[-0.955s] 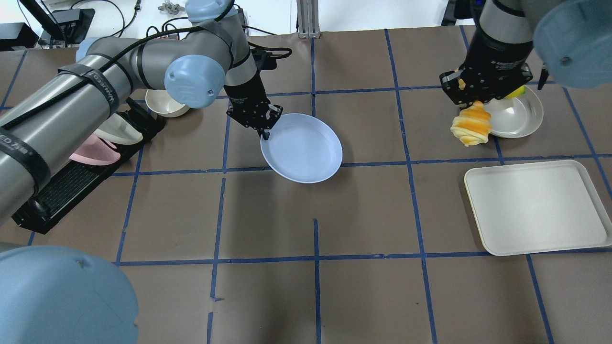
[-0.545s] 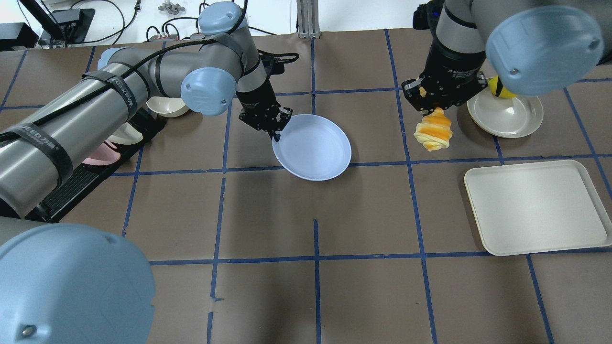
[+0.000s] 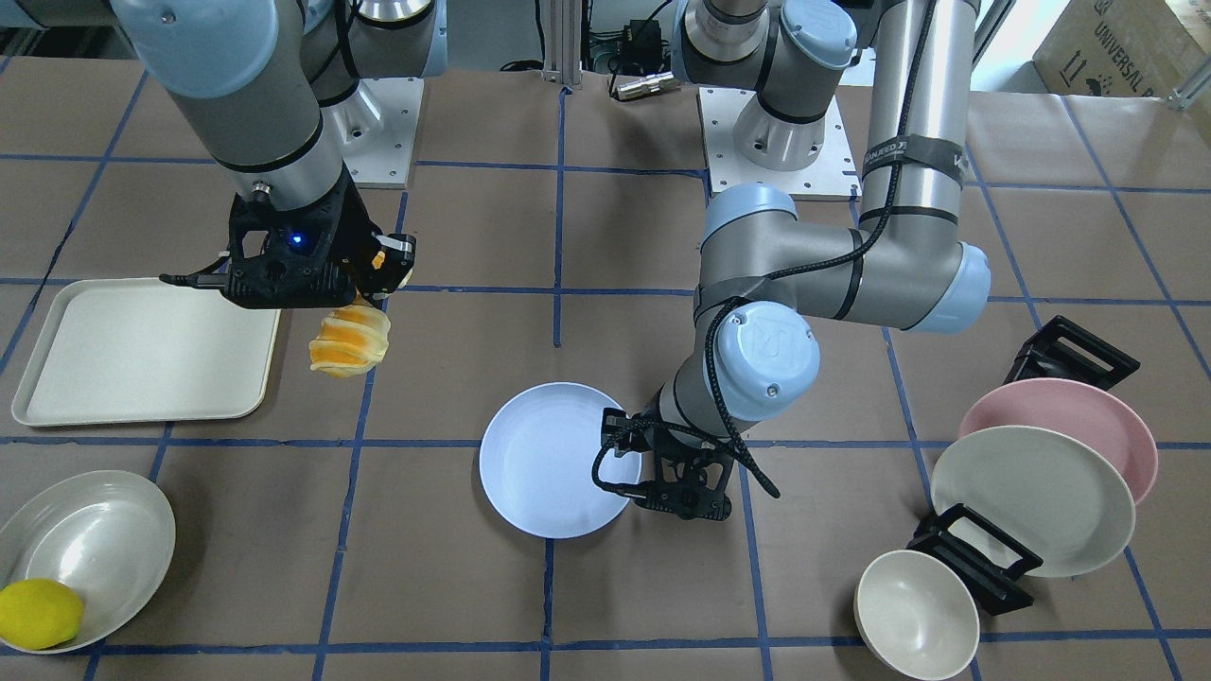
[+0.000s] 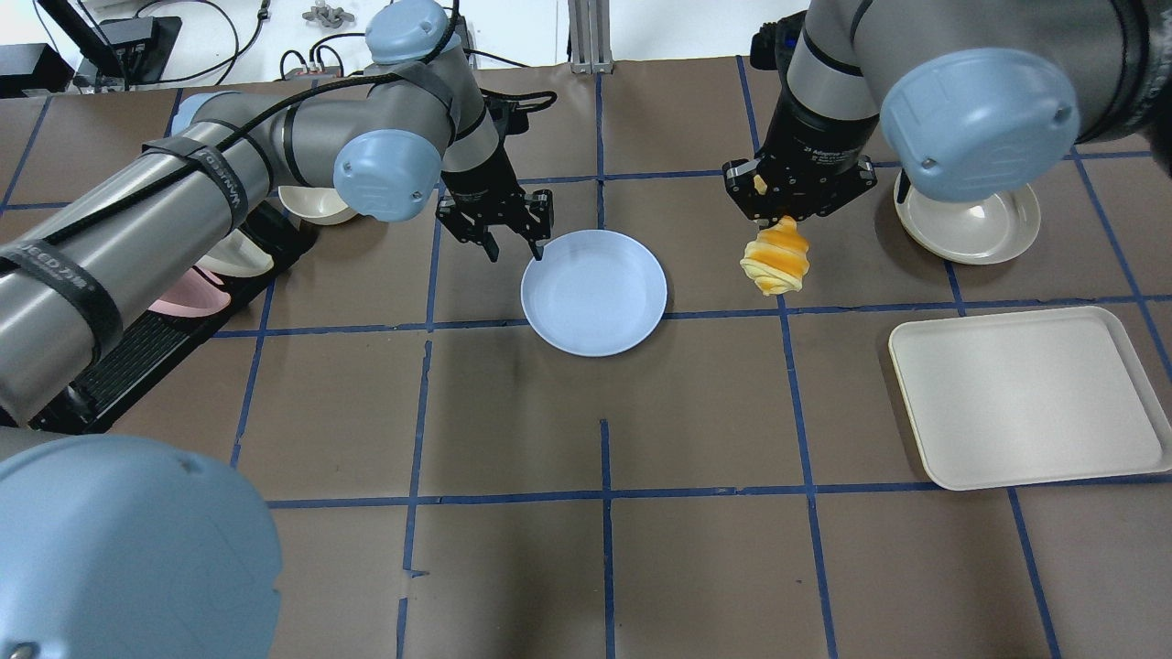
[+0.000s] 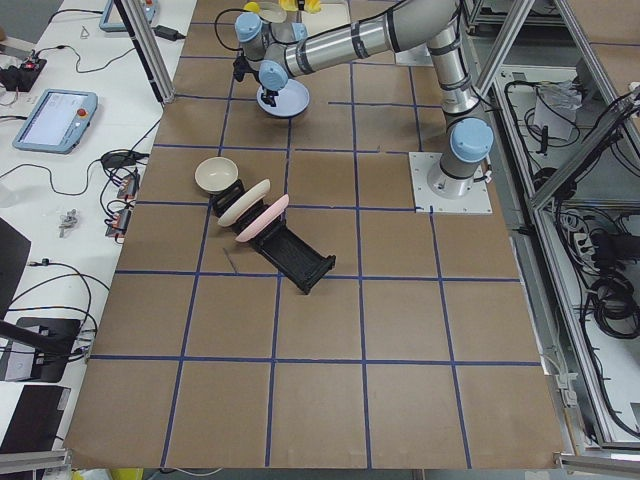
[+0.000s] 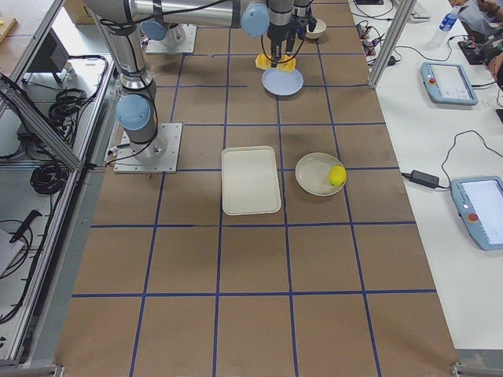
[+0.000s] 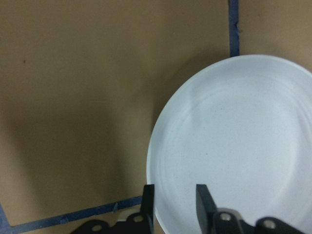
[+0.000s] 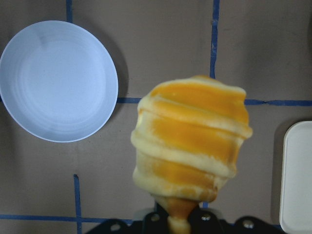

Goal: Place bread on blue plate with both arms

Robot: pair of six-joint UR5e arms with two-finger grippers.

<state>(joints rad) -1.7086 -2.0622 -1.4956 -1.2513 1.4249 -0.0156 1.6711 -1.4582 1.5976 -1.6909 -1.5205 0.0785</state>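
Note:
The blue plate [image 4: 593, 293] lies flat on the table near the middle; it also shows in the front view [image 3: 549, 459] and the right wrist view [image 8: 58, 80]. My left gripper [image 4: 517, 249] is open, its fingers straddling the plate's rim [image 7: 234, 146] on the rack side. My right gripper [image 4: 778, 212] is shut on the top end of the bread [image 4: 775, 258], which hangs down in the air to the right of the plate, apart from it. The bread fills the right wrist view [image 8: 192, 141] and shows in the front view [image 3: 350, 342].
A cream tray [image 4: 1030, 398] lies at the front right. A cream-white plate [image 4: 971, 224] behind it holds a lemon [image 3: 38, 613]. A black rack [image 4: 137, 357] at the left holds a pink plate [image 3: 1088, 416] and a cream plate [image 3: 1031, 497], beside a bowl [image 3: 916, 615].
My right gripper has carried the bread leftward toward the blue plate. My left gripper has let go of the plate's rim and opened; the plate has settled flat.

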